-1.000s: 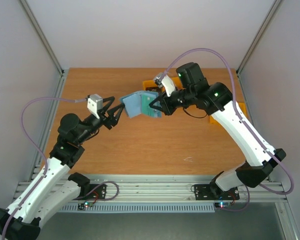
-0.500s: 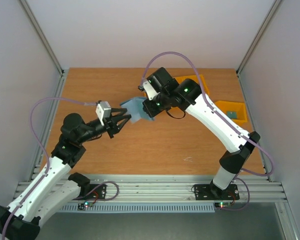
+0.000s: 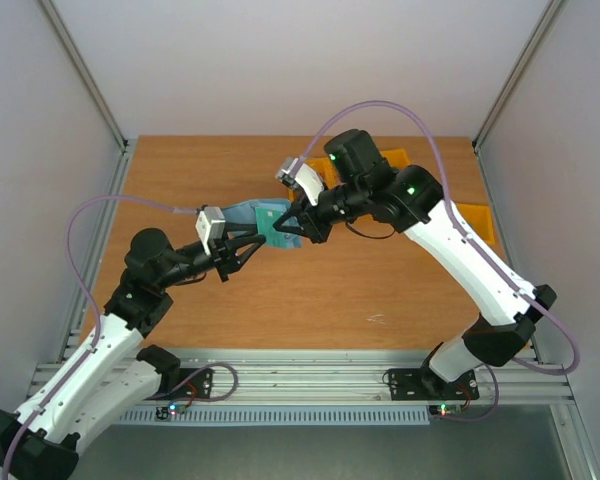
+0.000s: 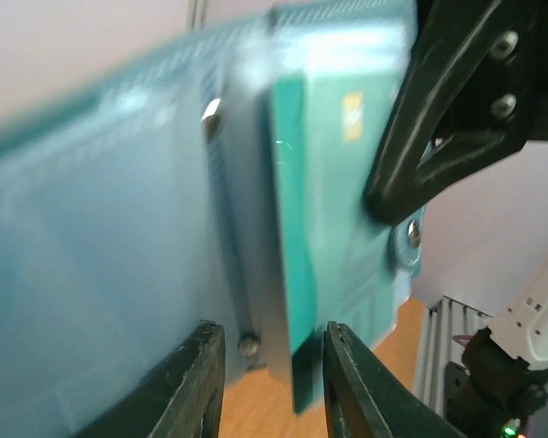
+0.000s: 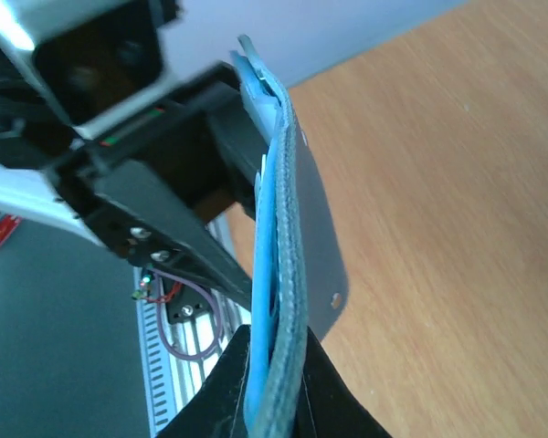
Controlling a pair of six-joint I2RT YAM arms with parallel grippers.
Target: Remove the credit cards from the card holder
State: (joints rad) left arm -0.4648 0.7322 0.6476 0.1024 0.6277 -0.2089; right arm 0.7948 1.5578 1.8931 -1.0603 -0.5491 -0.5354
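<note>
From above, the card holder (image 3: 250,213) hangs in the air over the table (image 3: 310,290), just left of centre frame, between the two arms. The left end effector (image 3: 252,243) reaches it from the lower left and the right end effector (image 3: 280,228) from the right. Two yellow bins (image 3: 475,215) sit at the upper right.

In the left wrist view, the teal holder fills most of the frame, face-on and blurred. A green-teal credit card (image 4: 297,237) with a small yellow patch lies against the right-hand panel. The left end effector's fingers (image 4: 196,383) stand a little apart at the bottom edge, with the holder's paler centre strip between them. I cannot tell whether they clamp it. A black finger (image 4: 438,119) of the right end effector presses on the panel at the upper right.

In the right wrist view, the holder stands edge-on up the centre. The right end effector is pinched tight on its lower edge, with thin blue layers pressed against its stitched rim. The left end effector shows at the upper left, behind the holder.
</note>
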